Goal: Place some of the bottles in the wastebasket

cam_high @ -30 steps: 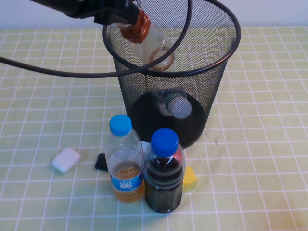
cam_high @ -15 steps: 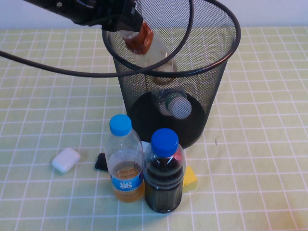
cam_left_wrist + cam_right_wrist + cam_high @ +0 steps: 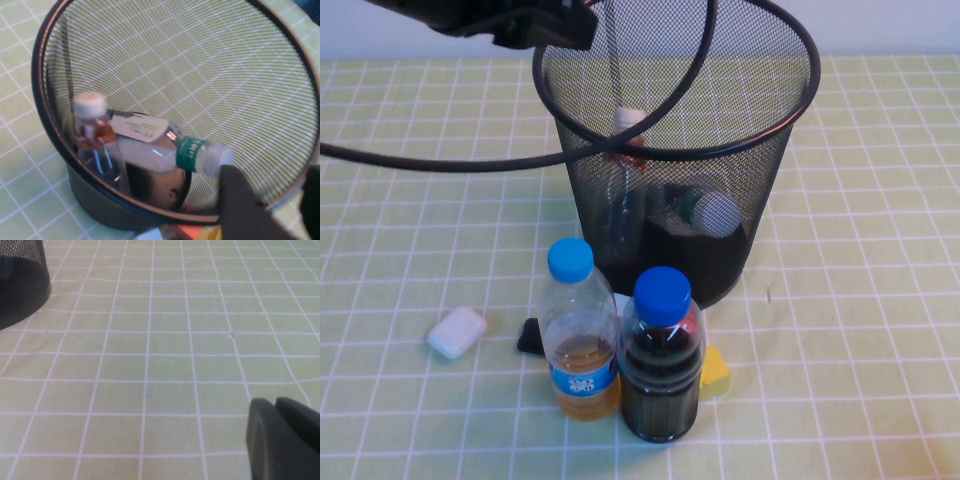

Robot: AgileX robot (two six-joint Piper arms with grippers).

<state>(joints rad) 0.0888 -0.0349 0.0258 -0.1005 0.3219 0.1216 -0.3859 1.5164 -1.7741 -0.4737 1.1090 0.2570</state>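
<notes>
The black wire-mesh wastebasket stands at the middle back of the table. Inside it the small bottle with pale pink cap and reddish-brown neck wrap stands leaning against the near-left wall. The bottle with white cap and green-and-white label lies on the bottom. The left wrist view shows the wastebasket, the small bottle and the labelled bottle. My left gripper is open and empty above the basket's left rim, also seen in its wrist view. My right gripper is shut, empty, low over the table.
In front of the basket stand a blue-capped bottle of amber liquid and a blue-capped bottle of dark liquid. A white case, a black item and a yellow block lie nearby. A black cable crosses the left side.
My left gripper let go of the small bottle, which dropped into the basket and now stands inside. The labelled bottle shifted a little to the right. The gripper moved slightly left.
</notes>
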